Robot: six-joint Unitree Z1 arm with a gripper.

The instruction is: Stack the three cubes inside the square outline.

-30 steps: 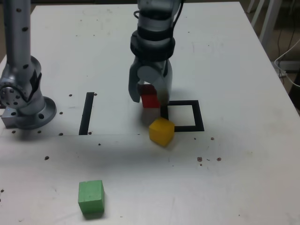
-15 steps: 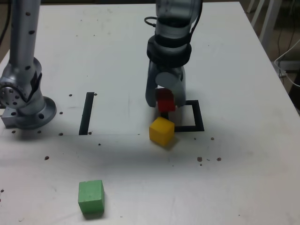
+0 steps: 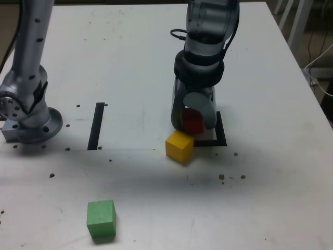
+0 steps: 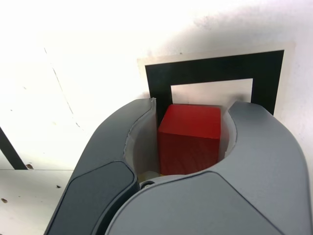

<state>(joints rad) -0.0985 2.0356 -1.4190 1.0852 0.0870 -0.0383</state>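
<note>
black outline's far-left corner [image 4: 215, 68] wrist-only

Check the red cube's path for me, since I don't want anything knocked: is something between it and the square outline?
Nothing visible blocks the red cube from the square outline; the yellow cube sits close beside the outline's near-left corner.

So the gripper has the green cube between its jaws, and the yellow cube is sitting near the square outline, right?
Not quite: the wrist view shows the red cube between the jaws, not the green one.
</note>
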